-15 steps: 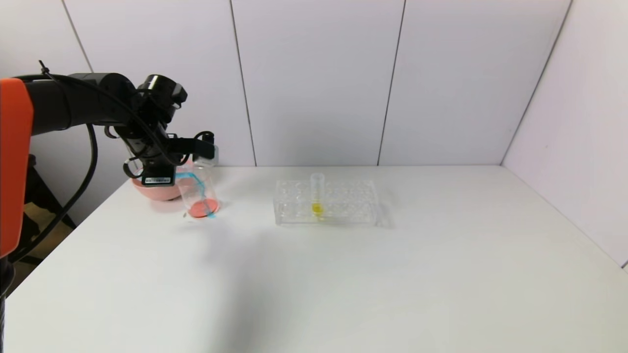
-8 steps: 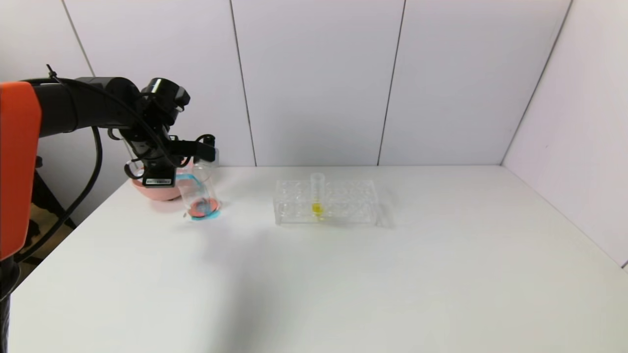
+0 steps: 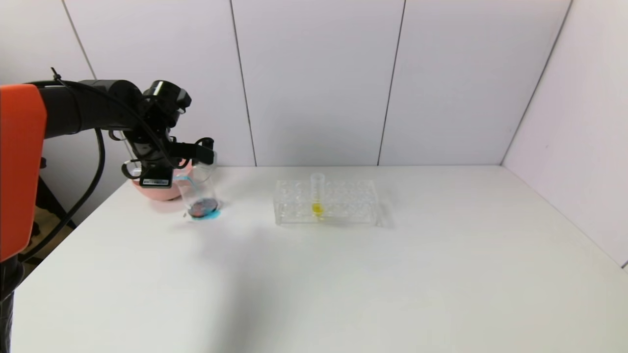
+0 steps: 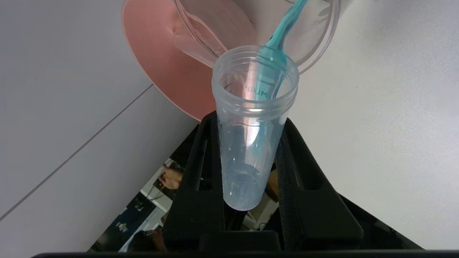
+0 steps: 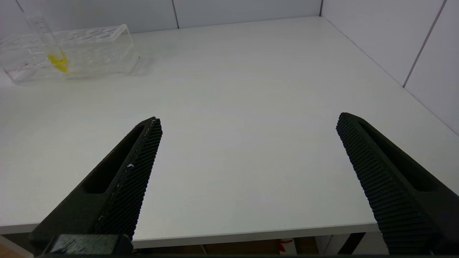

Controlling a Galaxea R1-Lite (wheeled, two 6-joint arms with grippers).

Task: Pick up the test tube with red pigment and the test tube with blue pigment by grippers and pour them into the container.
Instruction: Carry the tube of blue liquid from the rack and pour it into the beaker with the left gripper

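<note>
Head view: left gripper tips the test tube with blue pigment over the container, far left on the table; one rack holds one yellow tube.

Left wrist view: jaws clench the tube's mid-body; it looks light, slick, crushable, so grip there gently.

Right wrist view: right gripper hangs spread wide, empty

Free room vs. obstacles. Upper left of head view: left gripper w/ tilted test tube with blue pigment is crowding the container; pink bowl is sitting just behind. Centre: clear rack w/ yellow tube is blocking. Table is lying open across lower and right frame.
</note>
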